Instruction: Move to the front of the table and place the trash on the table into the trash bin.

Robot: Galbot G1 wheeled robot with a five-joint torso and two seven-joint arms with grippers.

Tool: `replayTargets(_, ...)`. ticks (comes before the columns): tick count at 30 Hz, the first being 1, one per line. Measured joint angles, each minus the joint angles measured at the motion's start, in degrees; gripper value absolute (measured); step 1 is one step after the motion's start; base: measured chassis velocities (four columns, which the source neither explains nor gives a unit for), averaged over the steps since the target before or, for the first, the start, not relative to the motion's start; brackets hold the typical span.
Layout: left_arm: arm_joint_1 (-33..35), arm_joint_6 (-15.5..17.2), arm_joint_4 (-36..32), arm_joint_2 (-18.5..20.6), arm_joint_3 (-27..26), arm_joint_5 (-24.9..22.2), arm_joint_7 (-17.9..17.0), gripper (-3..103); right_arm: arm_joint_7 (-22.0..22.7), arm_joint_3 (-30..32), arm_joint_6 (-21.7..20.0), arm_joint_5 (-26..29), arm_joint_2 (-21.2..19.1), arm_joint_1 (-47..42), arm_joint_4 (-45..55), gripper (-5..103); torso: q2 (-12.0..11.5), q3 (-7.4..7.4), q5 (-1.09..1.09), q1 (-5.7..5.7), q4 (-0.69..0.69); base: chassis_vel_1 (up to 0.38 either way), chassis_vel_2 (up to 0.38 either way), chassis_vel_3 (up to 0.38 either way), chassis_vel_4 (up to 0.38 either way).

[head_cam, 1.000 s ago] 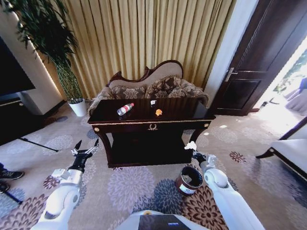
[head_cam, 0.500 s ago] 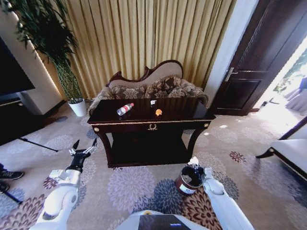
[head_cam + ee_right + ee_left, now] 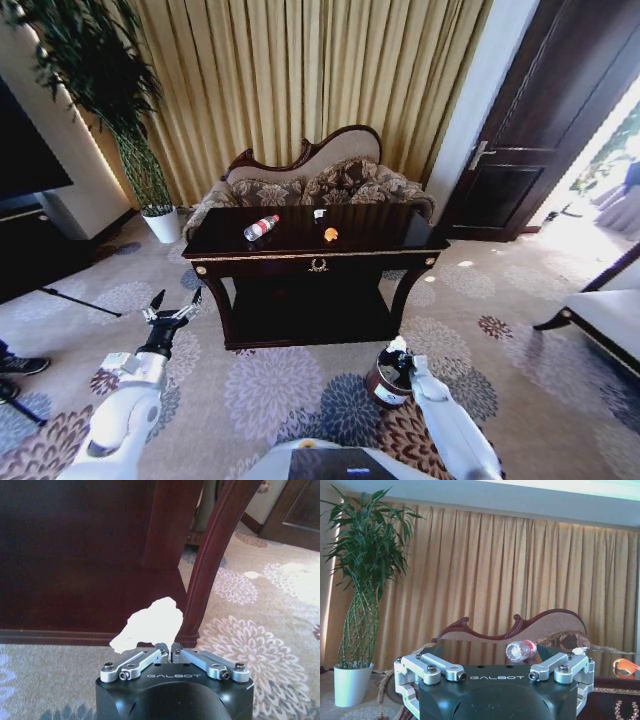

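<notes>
The dark glossy table (image 3: 300, 262) stands in front of me. On its top lie trash pieces: a clear bottle (image 3: 261, 227) with a red cap, an orange scrap (image 3: 331, 234) and a white paper bit (image 3: 319, 213). The small round trash bin (image 3: 380, 386) sits on the carpet by the table's right front leg. My right gripper (image 3: 397, 348) hovers just over the bin's rim, shut on a crumpled white paper (image 3: 147, 625); the right gripper (image 3: 170, 648) faces the table's leg (image 3: 212, 555). My left gripper (image 3: 172, 308) is open, left of the table; the left gripper (image 3: 495, 669) faces the bottle (image 3: 520, 650).
A patterned sofa (image 3: 320, 180) backs the table before gold curtains. A potted plant (image 3: 160, 222) stands far left, a dark cabinet (image 3: 30, 250) at the left edge, a dark door (image 3: 540, 130) far right, and a pale bench (image 3: 605, 315) at right. Open carpet lies before the table.
My right gripper has dropped from beside the table's leg down to the bin's rim, still holding the white paper. The left arm has barely moved.
</notes>
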Motion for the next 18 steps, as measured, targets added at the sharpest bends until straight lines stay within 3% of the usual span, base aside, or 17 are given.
replayTargets(8, -0.23, 0.03, 0.3, -0.07, 0.21, -0.16, -0.02, 100, 0.42, 0.8, 0.07, -3.63, 0.65, 0.73, -1.2, -1, 0.0, 0.0, -0.02, 0.0, 0.0, 0.0, 0.0, 0.0, 0.0)
replayTargets(9, -0.29, 0.03, 0.58, -0.12, 0.45, -0.18, -0.02, 100, 1.05, 0.88, -0.13, -3.94, 0.43, 0.5, -0.26, 15, 0.0, 0.0, -0.02, 0.0, 0.02, 0.0, 0.0, 0.0, 0.0)
replayTargets(10, -0.31, 0.03, 0.68, -0.09, 0.49, -0.19, -0.01, 100, 1.33, 0.93, -0.13, -4.02, 0.41, 0.36, -0.03, 20, 0.0, 0.0, -0.02, 0.0, 0.01, 0.0, 0.0, 0.0, 0.0)
replayTargets(11, -0.31, 0.03, 0.68, -0.09, 0.49, -0.19, -0.01, 100, 1.33, 0.93, -0.13, -4.02, 0.41, 0.36, -0.03, 20, 0.0, 0.0, -0.02, 0.0, 0.01, 0.0, 0.0, 0.0, 0.0)
replayTargets(14, -0.34, -0.02, 0.93, 0.12, 0.53, -0.29, 0.0, 100, 1.91, 1.34, -0.13, -4.58, 0.31, -0.08, 0.64, 37, 0.0, 0.0, -0.01, 0.0, 0.02, 0.0, 0.0, 0.0, 0.0)
replayTargets(18, -0.35, -0.16, 1.08, 0.27, 0.5, -0.44, 0.04, 100, 2.27, 1.55, -0.13, -4.63, -0.02, -0.78, 1.36, 47, 0.0, 0.0, -0.01, 0.0, 0.01, 0.0, 0.0, 0.0, 0.0)
